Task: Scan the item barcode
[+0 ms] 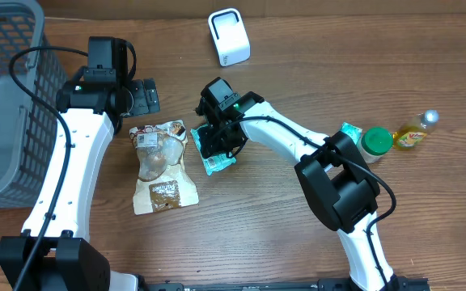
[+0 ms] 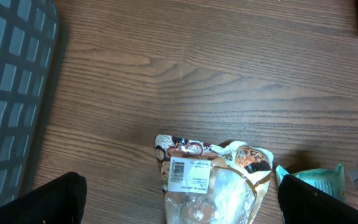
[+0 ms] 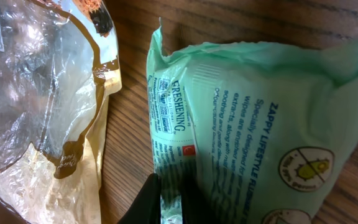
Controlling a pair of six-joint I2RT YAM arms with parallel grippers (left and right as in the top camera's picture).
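**Wipes packet pinched at centre, scanner run not yet made**

The wooden table (image 1: 298,242) fills the overhead view. A grey plastic mesh basket (image 1: 6,97) takes the 9 to 10 o'clock edge. Just left of centre lies a brown and clear plastic snack pouch (image 1: 162,166), flat, with a white label at its top. Touching or nearly touching its 3 o'clock side is the task's item, a pale green soft wipes packet (image 3: 260,112). The right gripper (image 3: 161,198) is clamped on the packet's near edge, fingers pressed together on the film. The left gripper (image 1: 146,97) hangs at about 10 o'clock from the pouch, fingers spread wide and holding nothing. A white rounded box-shaped device (image 1: 229,36), probably the scanner, sits at 12 o'clock. A green-lidded jar (image 1: 376,141) and a yellow bottle (image 1: 411,136) stand at 3 o'clock.

The step in hand looks like the pick-up, with the grip made and the presentation not yet done. The next move calls for lifting the packet clear of the pouch, carrying it toward 12 o'clock and turning its barcode to the device. I cannot make out a barcode on the visible face.

The lane from centre to 12 o'clock is bare wood. The pouch edge at 9 o'clock is the nearest thing to snag, and a thin pinch on soft film may slip
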